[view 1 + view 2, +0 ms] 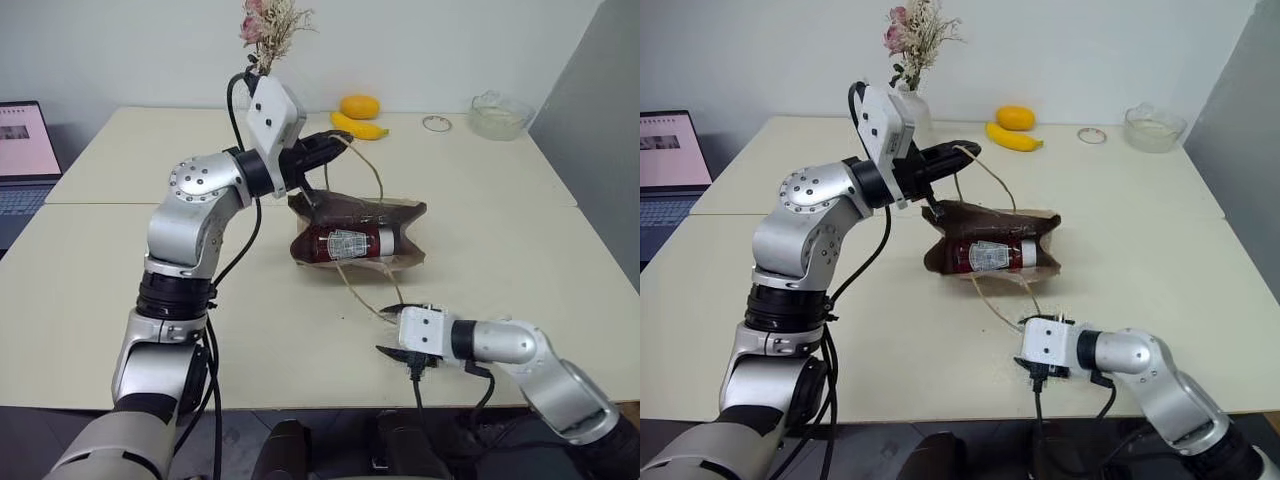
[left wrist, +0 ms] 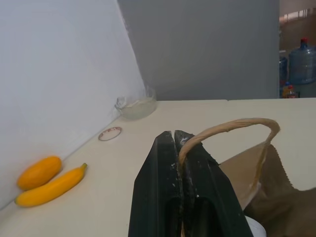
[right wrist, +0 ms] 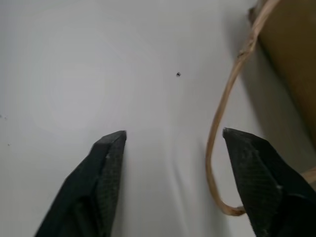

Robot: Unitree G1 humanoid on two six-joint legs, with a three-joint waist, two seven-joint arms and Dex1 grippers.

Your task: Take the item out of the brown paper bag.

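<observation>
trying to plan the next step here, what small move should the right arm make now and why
Probably move the open right gripper forward to the sauce bottle and close on it. The left gripper is shut on one handle of the brown paper bag, holding that side up, and the bottle lies exposed in the bag's mouth, facing the right gripper.

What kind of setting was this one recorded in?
Probably an office or lab room: pale cream tables pushed together against a white wall, an open laptop at one edge, and blue water-cooler jugs stored beyond.
</observation>
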